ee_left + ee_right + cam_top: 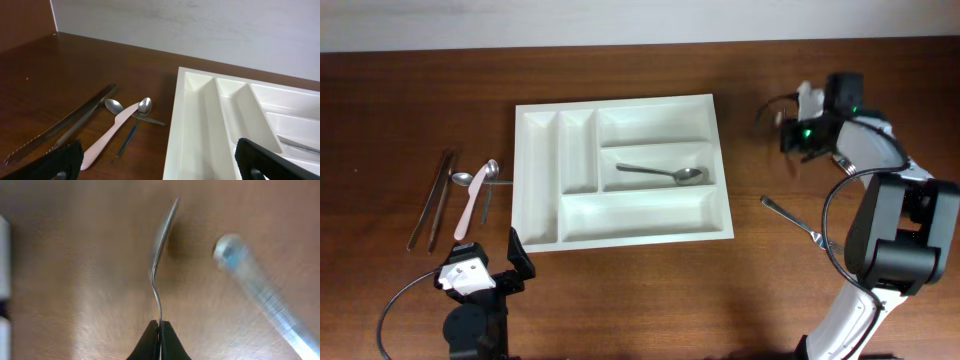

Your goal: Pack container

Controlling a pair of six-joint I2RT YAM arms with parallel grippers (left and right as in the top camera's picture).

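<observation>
The right gripper (pixel 160 326) is clamping its fingers on a spoon (pixel 161 250); the left gripper (pixel 162 167) is hovering, fingers apart, beside the tray (pixel 722 170).

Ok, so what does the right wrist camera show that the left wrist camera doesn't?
Only the right wrist view: the right end effector shut on a thin metal utensil seen edge-on, with a blurred shiny utensil beside it.
Only the left wrist view: to the left of the tray, a pink knife, two spoons and long metal tongs.
Both: the brown wooden table and the white cutlery tray, just its edge in the right wrist view.
</observation>
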